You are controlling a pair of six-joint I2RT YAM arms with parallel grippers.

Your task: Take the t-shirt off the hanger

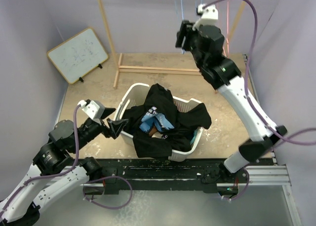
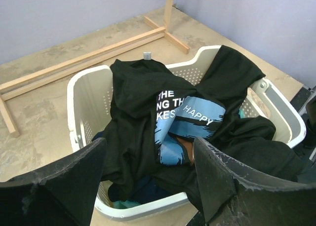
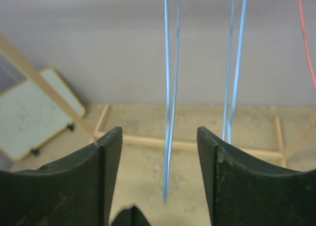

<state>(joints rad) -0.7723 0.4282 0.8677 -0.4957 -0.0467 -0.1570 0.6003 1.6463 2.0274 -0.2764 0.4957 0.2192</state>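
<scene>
Looking down from above, you find the black t-shirt (image 1: 163,120) heaped in the white laundry basket (image 1: 129,95) at the middle of the worktop (image 1: 89,95). It spills over the basket's near rim and its right rim, and its blue print with white lettering faces up. Other clothes lie beneath it, though you cannot make out what they are.

Your left fingers (image 1: 114,129) are held well above the worktop at the basket's left side, pointing toward the shirt. They stand apart with nothing between them, and in the left wrist view the cloth lies just beyond their tips.

Your right fingers (image 1: 184,36) are raised high at the back right, well apart from the basket. They are also spread. In the right wrist view a thin blue hanger (image 3: 168,88) hangs straight down through the gap between them, touching neither side as far as you can tell. A second blue hanger (image 3: 236,78) hangs just to its right, behind the right finger, and a red wire (image 3: 306,43) shows at the frame's edge.

Behind the basket stands a wooden rack (image 1: 148,68), and a small whiteboard (image 1: 78,55) leans at the back left.
</scene>
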